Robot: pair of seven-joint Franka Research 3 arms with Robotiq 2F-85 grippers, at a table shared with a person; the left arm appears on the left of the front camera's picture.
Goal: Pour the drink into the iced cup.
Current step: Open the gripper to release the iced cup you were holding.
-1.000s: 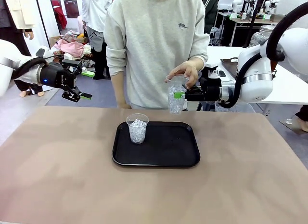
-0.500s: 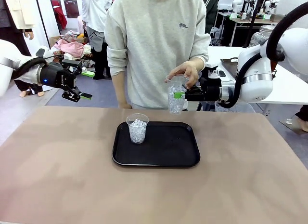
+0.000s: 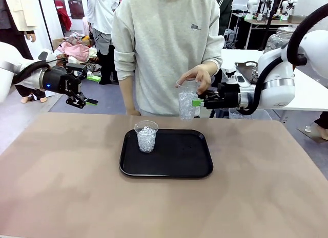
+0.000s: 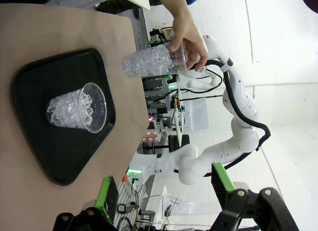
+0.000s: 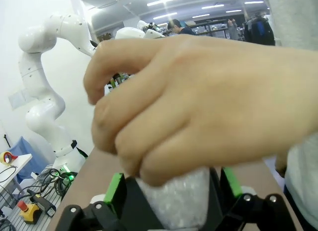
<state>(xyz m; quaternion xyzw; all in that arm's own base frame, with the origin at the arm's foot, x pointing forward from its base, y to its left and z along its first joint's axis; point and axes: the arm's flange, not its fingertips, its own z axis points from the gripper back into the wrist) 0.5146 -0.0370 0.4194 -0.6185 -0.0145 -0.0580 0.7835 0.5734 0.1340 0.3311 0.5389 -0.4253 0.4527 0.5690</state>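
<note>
Standing upright on the left half of the tray [image 3: 179,158], one iced cup [image 3: 146,136] leaves the right half bare. Past the tray's far-right edge, a second iced cup [image 3: 186,104] hangs upright in the person's hand [image 3: 197,77], and the right claw [image 3: 197,101] reaches in level from its right side, spread to either side of it. Well off the tray's far-left corner the left claw [image 3: 93,89] hovers spread, so the right arm is nearer by far.

A black tray [image 3: 179,157] lies mid-frame on the brown bench [image 3: 61,187]. Behind it, at upper centre, stands a person in a grey sweatshirt [image 3: 164,53]. Pink cloth [image 3: 77,49] lies at upper left.
</note>
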